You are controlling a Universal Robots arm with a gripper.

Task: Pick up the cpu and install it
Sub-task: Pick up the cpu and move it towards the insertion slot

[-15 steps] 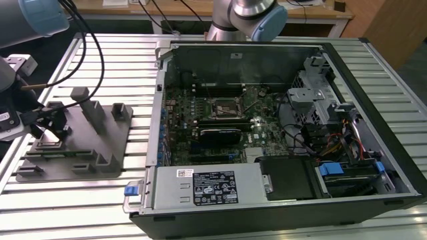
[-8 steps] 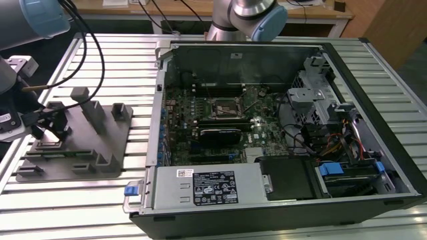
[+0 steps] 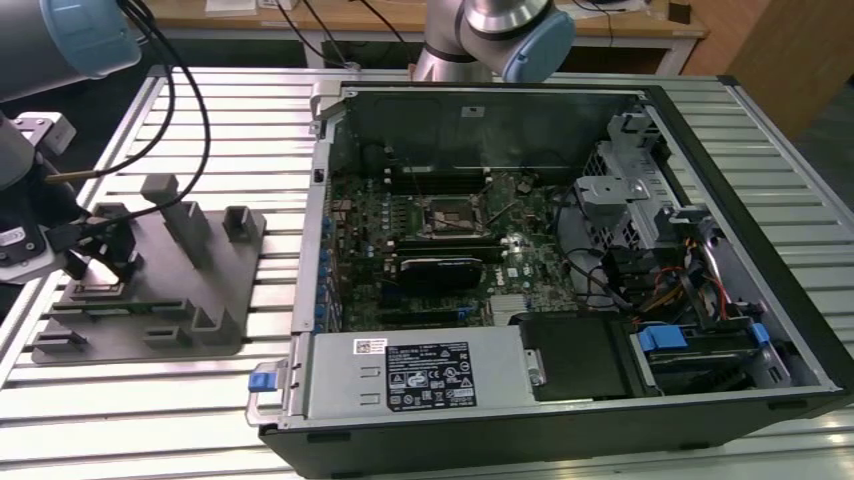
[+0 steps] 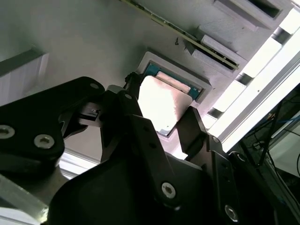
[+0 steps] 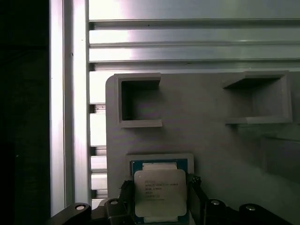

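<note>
My fingers (image 4: 194, 126) are clamped on two opposite edges of the cpu (image 5: 160, 193). It sits just over its square pocket (image 5: 159, 158) in the matte grey plastic fixture (image 5: 206, 136), at the exterior view's left. I judge it light, thin and rigid, with a slick metal top and a delicate underside, so I grip by the edges only.

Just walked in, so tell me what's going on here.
A robot arm has its end effector at the grey fixture on the exterior view's left. Its fingers appear closed on either side of the cpu, which is at the fixture's recess and seems slightly raised from it. The open computer case lies at the exterior view's right. The cpu is not yet in its motherboard socket.
</note>
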